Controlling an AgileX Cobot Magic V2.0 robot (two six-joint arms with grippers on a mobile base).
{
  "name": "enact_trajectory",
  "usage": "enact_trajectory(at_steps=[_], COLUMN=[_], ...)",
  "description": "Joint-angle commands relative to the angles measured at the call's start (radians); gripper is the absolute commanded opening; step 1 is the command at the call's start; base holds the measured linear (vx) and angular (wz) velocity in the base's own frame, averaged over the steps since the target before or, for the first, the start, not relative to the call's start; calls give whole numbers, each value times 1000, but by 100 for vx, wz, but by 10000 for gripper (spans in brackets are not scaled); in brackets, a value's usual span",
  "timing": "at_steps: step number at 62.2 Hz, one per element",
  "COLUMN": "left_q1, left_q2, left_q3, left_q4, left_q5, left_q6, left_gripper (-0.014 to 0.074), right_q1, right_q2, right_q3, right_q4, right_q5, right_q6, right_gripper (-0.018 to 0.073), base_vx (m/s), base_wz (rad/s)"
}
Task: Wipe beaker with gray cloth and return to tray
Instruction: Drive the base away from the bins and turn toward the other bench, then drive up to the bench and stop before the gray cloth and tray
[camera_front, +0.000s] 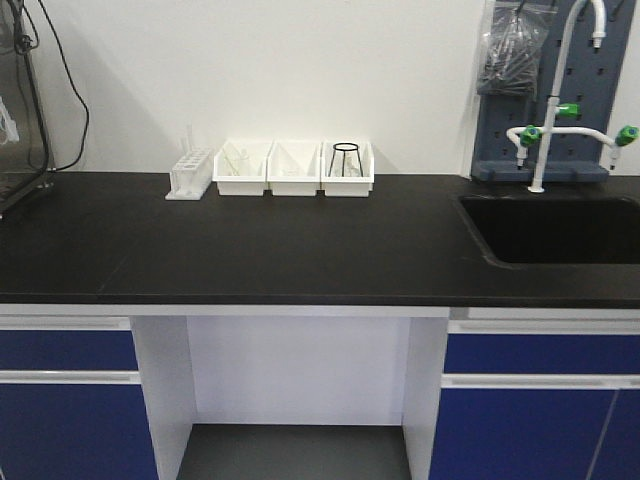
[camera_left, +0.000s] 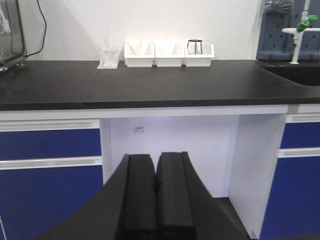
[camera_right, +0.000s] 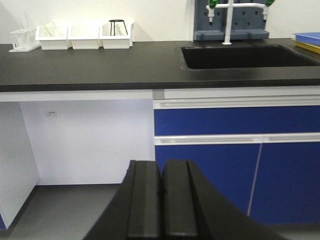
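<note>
Two things first: your left end effector (camera_left: 156, 167) is clenched, black fingers pressed flat together with nothing between them, and your right end effector (camera_right: 161, 172) is the same deal, closed on nothing. Both are well back from the desk (camera_front: 300, 240) and point toward it, with the blue drawers (camera_front: 65, 350) under it in plain view. As for the gray cloth, you honestly can't tell where it is from these three views, and same for the beaker. There's some clear stuff in the bins, but it's too small to tell what it is. On the front camera, the black desk has three white bins (camera_front: 295, 175) in a touching row at 12 o'clock against the wall. The bin at the 3 o'clock end of the row holds a black wire stand (camera_front: 346, 158). Just beside the row, at its 9 o'clock, is a clear test tube rack (camera_front: 190, 175). Over at 3 o'clock a dark sink (camera_front: 560, 230) is set into the desk. Behind it, at roughly 1 o'clock, a white faucet (camera_front: 547, 130) with green knobs stands in front of a gray-blue pegboard (camera_front: 590, 90) that has a clear bag (camera_front: 510, 50) hanging on it. On the right wrist camera you also get a blue tray (camera_right: 306, 36) at the 3 o'clock edge of frame, on the desk beyond the sink and well apart from the bins.
</note>
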Motion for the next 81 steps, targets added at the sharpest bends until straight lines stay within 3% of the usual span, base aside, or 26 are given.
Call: enact_trajectory(at_steps=[1,31,81], left_q1=[3,3,3], left_q2=[-15,-15,-15], left_q3=[31,31,31], left_q4=[-8,-8,-8], left_q5=[-86,-86,-86], left_q6=[-1,-1,-1], left_gripper=[-6,-6,-6], right_q1=[-9,-9,-9], right_q2=[-9,-9,-9], right_q3=[5,5,5], right_q4=[-8,-8,-8], right_q5=[-81,-81,-81], right_q6=[-8,-8,-8], right_gripper=[-11,-11,-11], base_vx=[-28,-22,-11], base_wz=[-16,-44,-82])
